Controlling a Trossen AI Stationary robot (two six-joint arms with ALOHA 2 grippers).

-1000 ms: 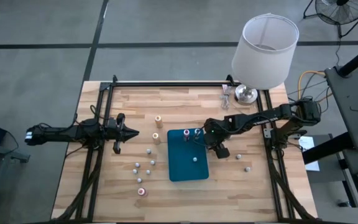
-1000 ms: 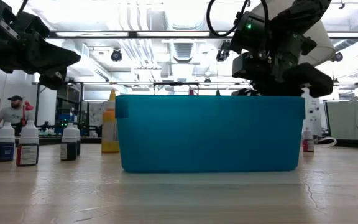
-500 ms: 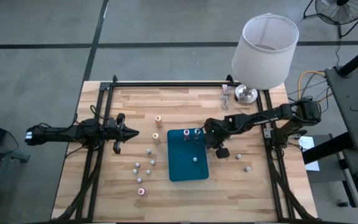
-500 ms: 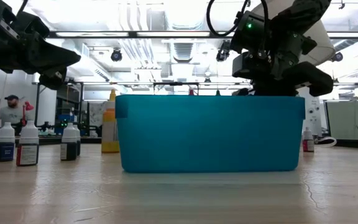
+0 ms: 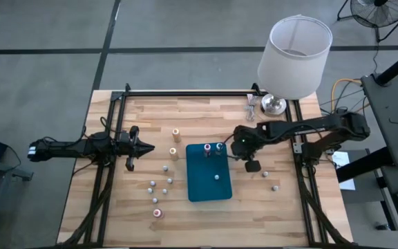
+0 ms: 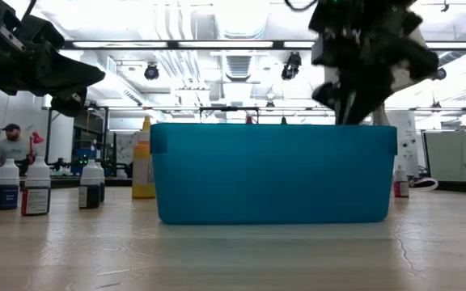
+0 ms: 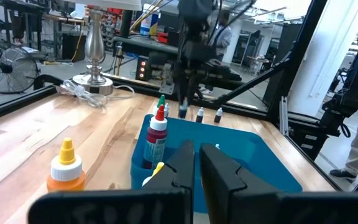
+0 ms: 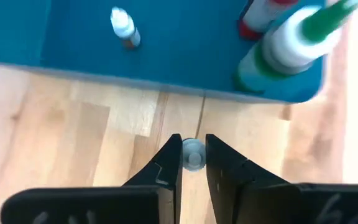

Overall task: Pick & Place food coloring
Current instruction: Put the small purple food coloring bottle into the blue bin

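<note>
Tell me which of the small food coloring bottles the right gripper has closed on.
The small grey-capped bottle just right of the teal tray, pinched in the right gripper; every other bottle stands free.

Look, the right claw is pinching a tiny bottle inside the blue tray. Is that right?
Not quite. The right claw is pinching a tiny bottle, but not inside the blue tray. The bottle is outside it, over the wooden table just beside the tray. The right wrist view shows this.
</note>
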